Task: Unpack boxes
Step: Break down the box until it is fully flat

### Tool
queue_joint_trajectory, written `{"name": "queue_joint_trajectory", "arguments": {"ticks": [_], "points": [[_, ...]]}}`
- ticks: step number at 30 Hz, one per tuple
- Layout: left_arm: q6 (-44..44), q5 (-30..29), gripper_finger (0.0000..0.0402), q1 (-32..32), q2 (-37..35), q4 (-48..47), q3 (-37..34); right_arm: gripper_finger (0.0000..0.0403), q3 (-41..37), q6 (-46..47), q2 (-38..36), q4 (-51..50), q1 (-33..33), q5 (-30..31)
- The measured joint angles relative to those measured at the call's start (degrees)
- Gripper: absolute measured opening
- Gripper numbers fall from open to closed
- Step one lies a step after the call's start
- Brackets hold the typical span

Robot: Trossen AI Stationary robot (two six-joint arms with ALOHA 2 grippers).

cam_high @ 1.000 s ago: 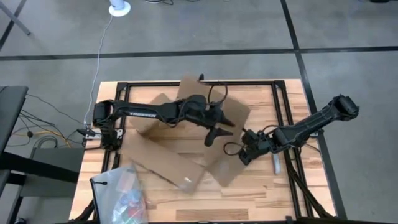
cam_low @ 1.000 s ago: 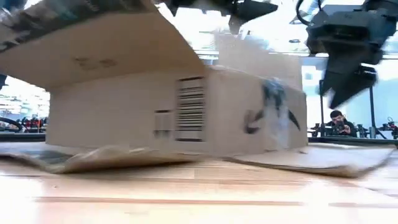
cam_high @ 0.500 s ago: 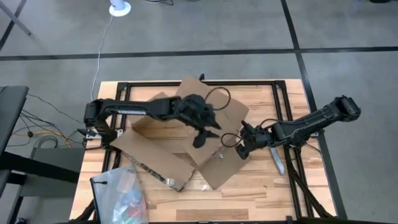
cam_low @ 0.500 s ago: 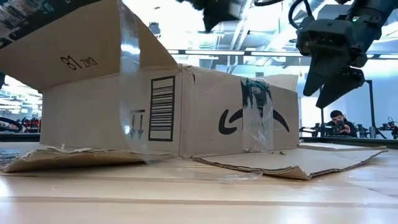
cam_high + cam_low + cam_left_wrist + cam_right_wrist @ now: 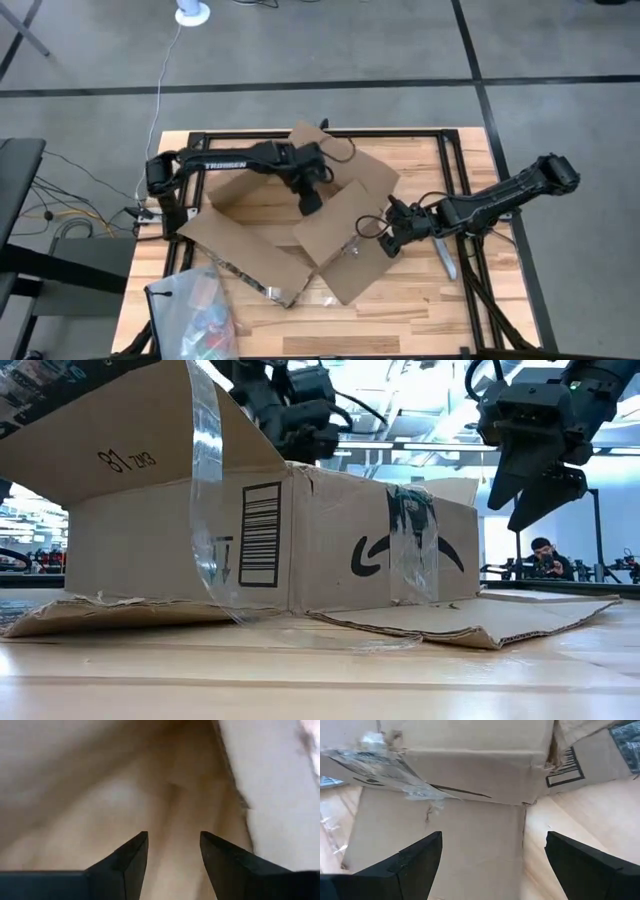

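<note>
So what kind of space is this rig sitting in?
Probably a robotics lab or workshop: a wooden table on a black metal frame, grey concrete floor with dark lines, and more equipment stands with a person behind the opened cardboard box.

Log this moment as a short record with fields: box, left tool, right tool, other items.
box: brown cardboard box, flaps spread open on the table, clear tape hanging loose
left tool: left tool open, reaching down into the box
right tool: right tool open, raised beside the box over a flat flap
other items: clear plastic bag at the table's near left corner
</note>
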Motion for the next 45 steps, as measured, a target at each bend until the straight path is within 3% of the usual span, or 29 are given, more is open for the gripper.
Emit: {"name": "queue_joint_trajectory", "arguments": {"ticks": [7, 12, 19, 29, 37, 45], "points": [[-4.0, 12.1, 0.0168, -5.2, -0.2, 12.9, 3.2, 0.0333, 0.0, 0.4, 0.5, 0.3, -0.2, 0.9], [-2.5, 11.7, 0.0168, -8.8, -0.2, 13.6, 8.5, 0.0333, 0.0, 1.5, 2.0, 1.3, -2.9, 1.8], [-3.3, 9.3, 0.0168, -12.3, 2.0, 18.4, 6.7, 0.0333, 0.0, -1.3, 2.8, 5.9, -6.2, 2.1], [-3.2, 9.2, 0.0168, -15.6, 6.5, 26.9, 6.6, 0.0333, 0.0, 0.1, 3.0, 5.3, -10.1, 10.7], [-1.4, 9.4, 0.0168, -15.6, 7.1, 29.5, 6.7, 0.0333, 0.0, -0.2, 4.9, 8.2, -9.9, 15.0], [-0.4, 9.4, 0.0168, -15.7, 9.1, 29.8, 6.7, 0.0333, 1.2, 0.7, 0.8, -2.1, -3.8, 18.1]]}}
